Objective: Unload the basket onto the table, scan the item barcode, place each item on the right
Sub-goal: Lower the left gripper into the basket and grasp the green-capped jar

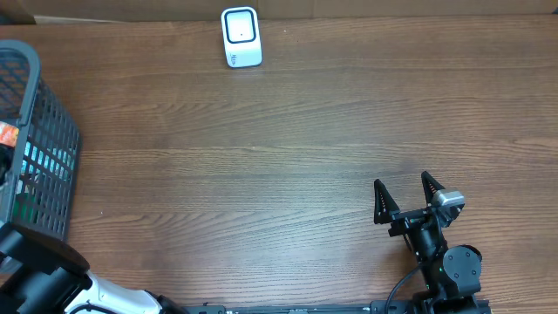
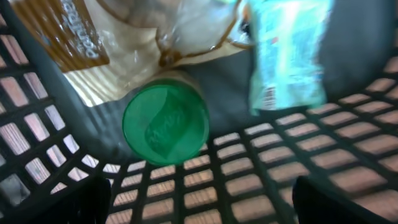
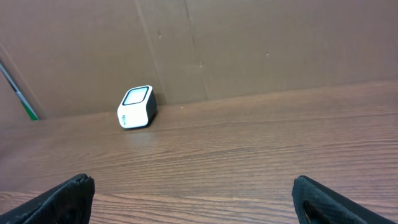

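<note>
Green-lidded container (image 2: 165, 124) shows its round lid beside a teal packet (image 2: 286, 56).

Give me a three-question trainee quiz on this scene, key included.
1. Fill in: the round lid lying in the basket is ___.
2. True or false: the right pincer is holding an item.
3. Where does the scanner stand? A) near the table's far edge; B) in the basket; C) right beside the right pincer.
Key: 1 green; 2 false, it is open and empty; 3 A.
</note>
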Available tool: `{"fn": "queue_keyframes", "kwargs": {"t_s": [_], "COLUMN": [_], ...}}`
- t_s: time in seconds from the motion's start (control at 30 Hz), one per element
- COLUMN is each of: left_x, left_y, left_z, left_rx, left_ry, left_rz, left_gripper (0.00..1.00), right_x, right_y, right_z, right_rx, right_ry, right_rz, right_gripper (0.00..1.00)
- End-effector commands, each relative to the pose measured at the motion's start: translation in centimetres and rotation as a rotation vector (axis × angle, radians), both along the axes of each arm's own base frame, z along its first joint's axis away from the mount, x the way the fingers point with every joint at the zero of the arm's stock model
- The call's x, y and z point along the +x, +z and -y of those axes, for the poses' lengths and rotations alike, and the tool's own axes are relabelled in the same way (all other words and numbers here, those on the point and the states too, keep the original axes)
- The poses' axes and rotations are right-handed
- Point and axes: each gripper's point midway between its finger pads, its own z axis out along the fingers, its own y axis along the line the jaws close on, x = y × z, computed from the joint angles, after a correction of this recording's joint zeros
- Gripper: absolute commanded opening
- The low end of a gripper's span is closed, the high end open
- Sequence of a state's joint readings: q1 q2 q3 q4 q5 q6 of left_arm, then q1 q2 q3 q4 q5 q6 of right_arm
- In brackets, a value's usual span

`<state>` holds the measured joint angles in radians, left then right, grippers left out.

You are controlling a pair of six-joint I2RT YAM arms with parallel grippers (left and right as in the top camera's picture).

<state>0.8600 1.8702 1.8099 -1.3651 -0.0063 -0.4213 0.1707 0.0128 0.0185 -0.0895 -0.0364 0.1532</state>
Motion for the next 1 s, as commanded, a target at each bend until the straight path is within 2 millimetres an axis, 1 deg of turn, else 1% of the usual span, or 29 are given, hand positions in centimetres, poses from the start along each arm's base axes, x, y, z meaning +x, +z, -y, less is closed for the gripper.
{"fn": "queue_keyframes", "kwargs": {"t_s": [0.0, 0.1, 0.17, 0.53, 0.63, 0.77, 0.97], "left_x": [-1.4, -1.6, -1.7, -1.6, -2.2, -2.4, -2.7], "left_y": [-2.8, -4.1, -4.4, -4.4, -4.5, -5.3, -6.9], "left_z": [-0.1, 0.1, 0.1, 0.0, -0.3, -0.2, 0.2], "left_rx": [-0.01, -0.019, -0.021, -0.015, 0.004, 0.001, -0.009], "left_ry": [-0.002, -0.002, -0.002, -0.003, 0.002, 0.002, 0.0], "left_rz": [-0.079, -0.092, -0.094, -0.092, -0.123, -0.134, -0.143], "left_gripper": [0.98, 0.98, 0.98, 0.98, 0.99, 0.99, 0.97], "right_x": [0.1, 0.1, 0.1, 0.1, 0.1, 0.1, 0.1], "right_y": [-0.1, -0.1, -0.1, -0.1, -0.1, -0.1, -0.1], "right_z": [0.2, 0.2, 0.2, 0.2, 0.3, 0.2, 0.2], "right_rx": [-0.002, -0.002, -0.002, -0.002, -0.002, -0.002, -0.002], "right_ry": [-0.013, -0.013, -0.013, -0.013, -0.013, -0.013, -0.013], "right_rz": [0.006, 0.006, 0.006, 0.006, 0.006, 0.006, 0.006], "right_gripper": [1.0, 1.0, 1.0, 1.0, 1.0, 1.0, 1.0]}}
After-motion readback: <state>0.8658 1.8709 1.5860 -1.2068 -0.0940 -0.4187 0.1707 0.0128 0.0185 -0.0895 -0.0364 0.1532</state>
